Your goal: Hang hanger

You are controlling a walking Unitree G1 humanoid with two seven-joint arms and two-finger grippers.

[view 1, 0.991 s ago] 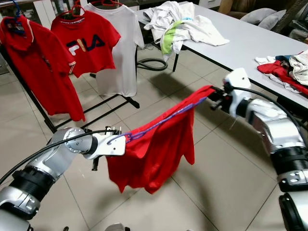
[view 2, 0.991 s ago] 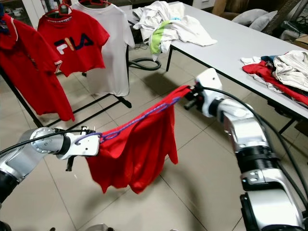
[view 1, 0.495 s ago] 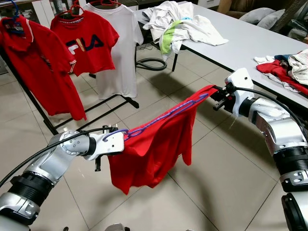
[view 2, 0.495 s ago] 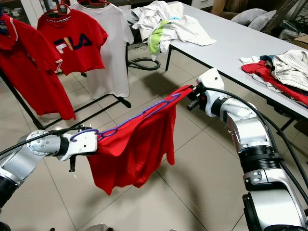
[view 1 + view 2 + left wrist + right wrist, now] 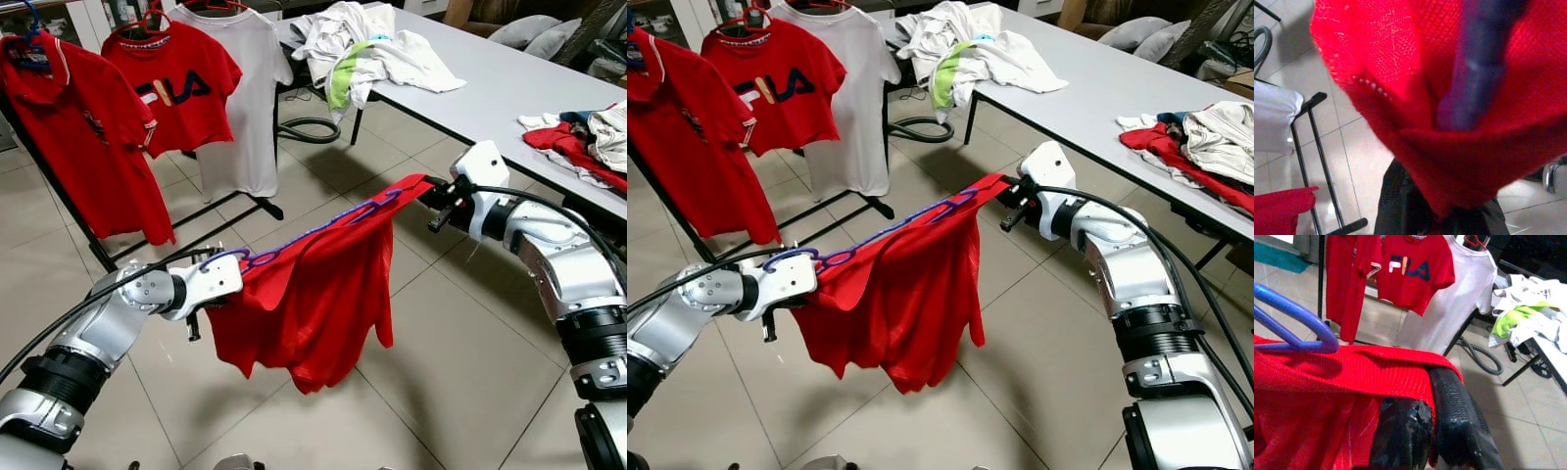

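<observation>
Tiled floor (image 5: 460, 392), pale and glossy, lies under everything you see. Your task item, a red shirt (image 5: 313, 304) threaded on a purple hanger (image 5: 313, 233), is stretched in mid-air between your two arms, its body drooping toward the tiles. Your left gripper (image 5: 217, 281) holds the low end, where the hanger's hook curls over the wrist block; the left wrist view shows red cloth bunched around the purple bar and pinched at the dark fingers (image 5: 1400, 210). Your right gripper (image 5: 434, 201) clamps the high end, its black fingers (image 5: 1454, 416) closed over a fold of the shirt's shoulder, the hanger's loop just beside them. Beyond the left gripper stands a black clothes rack (image 5: 211, 215) carrying three garments: a red polo shirt (image 5: 83, 137), a red T-shirt (image 5: 176, 83) printed "FILA", and a white T-shirt (image 5: 245, 98). A dark hose (image 5: 309, 129) loops on the floor behind the rack's foot. On your right runs a grey table (image 5: 509, 88); a heap of white clothes (image 5: 367, 49) with a green piece sits at its far end, and another pile (image 5: 583, 137) of red and white laundry lies at its near edge, close behind your right arm.
</observation>
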